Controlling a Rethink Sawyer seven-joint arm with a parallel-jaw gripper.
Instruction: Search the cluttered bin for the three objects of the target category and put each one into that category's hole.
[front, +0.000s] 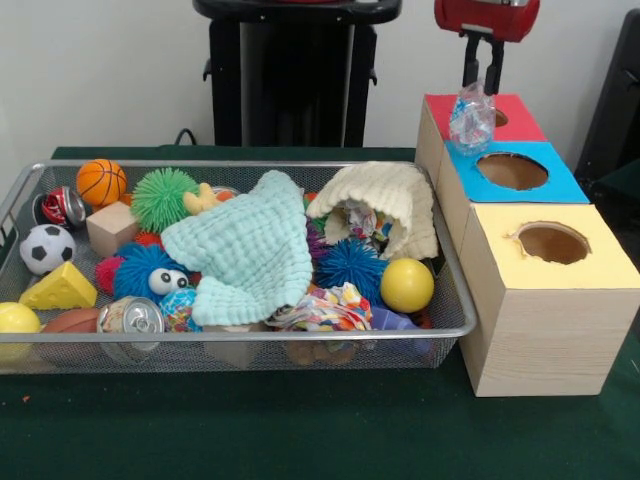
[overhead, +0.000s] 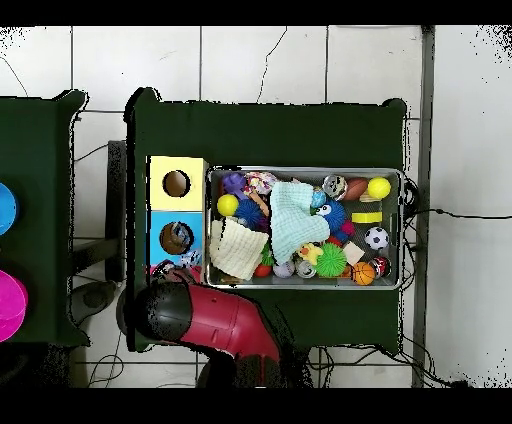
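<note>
My gripper (front: 481, 88) hangs at the far right, over the red-topped box (front: 525, 125). It is shut on a crumpled clear plastic wrapper (front: 472, 118) with blue and pink flecks, which dangles just above that box's hole. Beside the red box stand a blue-topped box (front: 560, 185) and a yellow-topped box (front: 600, 265), each with a round hole. The wire bin (front: 250, 342) holds mixed clutter. In the overhead view the red arm (overhead: 215, 320) covers the red box, and the blue box (overhead: 157, 222) and yellow box (overhead: 158, 168) show.
A mint cloth (front: 250, 250) and a cream cloth (front: 385, 200) cover much of the bin. Around them lie a yellow ball (front: 407, 285), basketball (front: 101, 182), soccer ball (front: 46, 248), cheese wedge (front: 62, 288), soda can (front: 132, 318) and spiky balls.
</note>
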